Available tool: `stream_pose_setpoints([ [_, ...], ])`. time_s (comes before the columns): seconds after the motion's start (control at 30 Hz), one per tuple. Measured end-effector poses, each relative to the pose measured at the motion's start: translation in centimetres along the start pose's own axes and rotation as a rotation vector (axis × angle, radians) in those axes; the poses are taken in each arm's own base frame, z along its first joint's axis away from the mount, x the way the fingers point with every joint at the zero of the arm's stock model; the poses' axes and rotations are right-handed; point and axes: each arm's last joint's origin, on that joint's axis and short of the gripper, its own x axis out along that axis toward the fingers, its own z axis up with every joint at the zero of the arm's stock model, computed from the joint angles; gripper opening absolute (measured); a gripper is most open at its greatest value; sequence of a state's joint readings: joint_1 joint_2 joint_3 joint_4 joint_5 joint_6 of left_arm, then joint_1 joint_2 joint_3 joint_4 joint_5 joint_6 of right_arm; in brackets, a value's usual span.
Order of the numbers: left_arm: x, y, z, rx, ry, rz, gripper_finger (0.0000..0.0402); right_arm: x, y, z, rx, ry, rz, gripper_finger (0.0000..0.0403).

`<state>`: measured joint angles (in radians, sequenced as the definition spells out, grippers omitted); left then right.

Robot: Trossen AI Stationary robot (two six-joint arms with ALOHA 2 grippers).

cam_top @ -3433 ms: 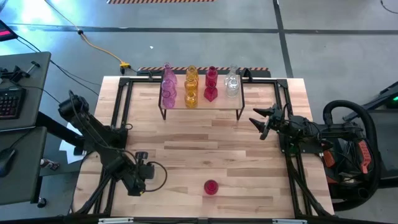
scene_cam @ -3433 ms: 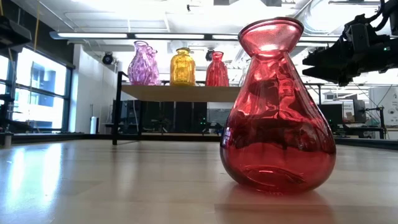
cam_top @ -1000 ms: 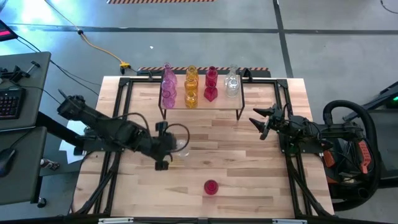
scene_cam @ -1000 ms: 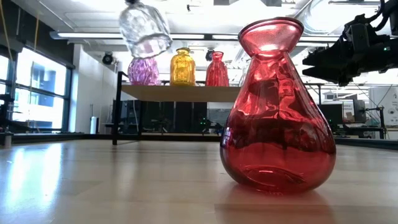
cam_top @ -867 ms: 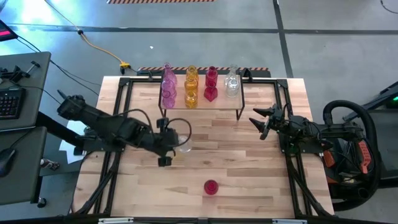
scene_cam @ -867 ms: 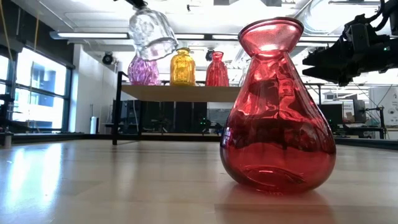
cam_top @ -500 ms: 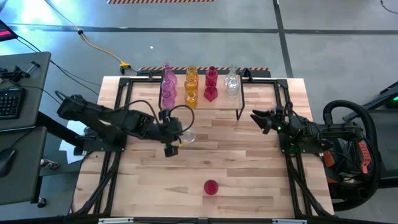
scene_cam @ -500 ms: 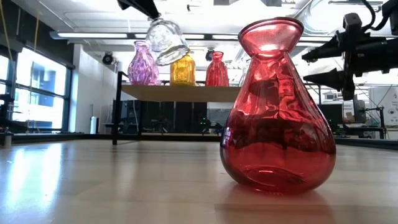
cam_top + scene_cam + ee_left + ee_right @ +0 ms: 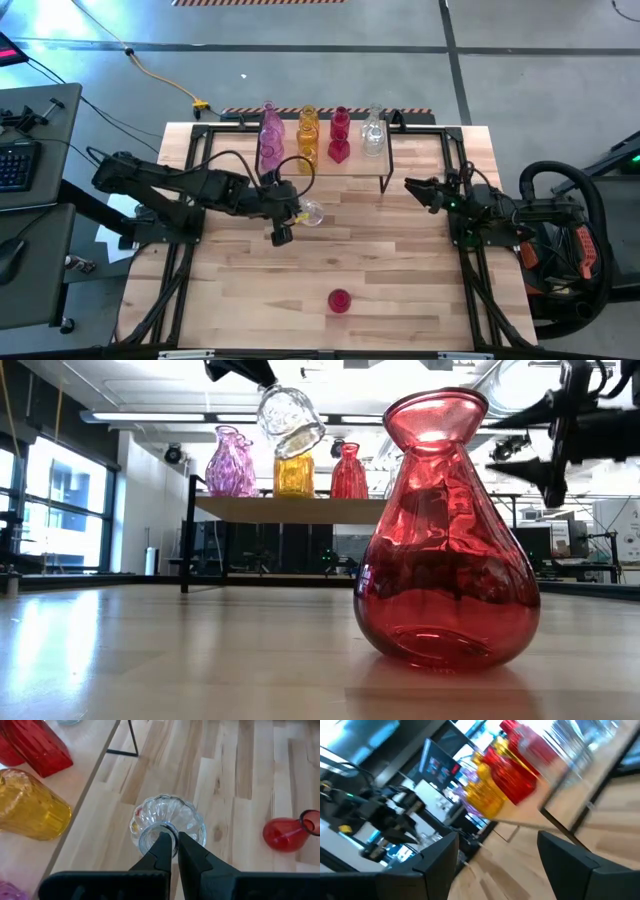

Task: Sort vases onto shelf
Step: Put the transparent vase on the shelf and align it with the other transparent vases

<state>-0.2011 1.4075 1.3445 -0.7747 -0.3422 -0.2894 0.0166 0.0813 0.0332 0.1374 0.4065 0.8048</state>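
Note:
My left gripper (image 9: 297, 210) is shut on a clear ribbed vase (image 9: 311, 212) and holds it in the air just in front of the shelf (image 9: 355, 165), a light wooden top on thin black legs. On the shelf stand pink (image 9: 270, 135), amber (image 9: 308, 135), red (image 9: 340, 135) and clear (image 9: 373, 130) vases. A red vase (image 9: 340, 300) stands upright on its base near the table's near edge and fills the low view (image 9: 447, 540). My right gripper (image 9: 418, 190) waits open at the table's right side, touching nothing. My left gripper pinches the rim of the clear vase's mouth (image 9: 161, 831); one finger (image 9: 160, 851) seems to be inside the mouth and the other (image 9: 192, 855) outside it. The fingers slant down from the table's left. The vase (image 9: 290, 415) hangs tilted, lifted clear of table and shelf.
Bare tabletop lies between the shelf and the red vase on the table (image 9: 285, 832). Black frame rails (image 9: 195, 180) run along the table's left and right sides. The shelf's front leg (image 9: 131, 740) stands close to the held vase.
My left gripper has carried the clear vase toward the table's far edge and rightward, up to the shelf's front; the vase stays clear of the table and has tipped more. My right gripper has rolled about its own axis in place, its fingers still apart.

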Motion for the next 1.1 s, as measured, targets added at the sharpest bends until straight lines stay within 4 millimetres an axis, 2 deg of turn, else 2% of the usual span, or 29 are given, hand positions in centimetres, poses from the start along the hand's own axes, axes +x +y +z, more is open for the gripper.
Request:
stream_pose_setpoints([
  [0.23,0.2,0.4,0.3,-0.004,-0.012,-0.003,0.0003,0.3,1.8,1.5,-0.097,-0.008,0.017,0.0257],
  [0.6,0.2,0.4,0.3,-0.004,-0.007,-0.016,0.0003,1.6,3.4,2.0,-0.071,0.082,0.020,0.0257],
  [0.73,0.2,0.4,0.3,-0.004,-0.008,-0.016,0.0003,1.9,3.4,1.9,-0.048,0.091,-0.012,0.0257],
  [0.97,0.2,0.4,0.3,-0.004,-0.007,-0.015,0.0003,2.2,2.7,1.0,-0.176,0.171,-0.076,0.0257],
  [1.1,0.2,0.4,0.3,0.010,-0.008,-0.015,0.0003,2.3,2.4,0.7,-0.187,0.200,-0.102,0.0257],
])
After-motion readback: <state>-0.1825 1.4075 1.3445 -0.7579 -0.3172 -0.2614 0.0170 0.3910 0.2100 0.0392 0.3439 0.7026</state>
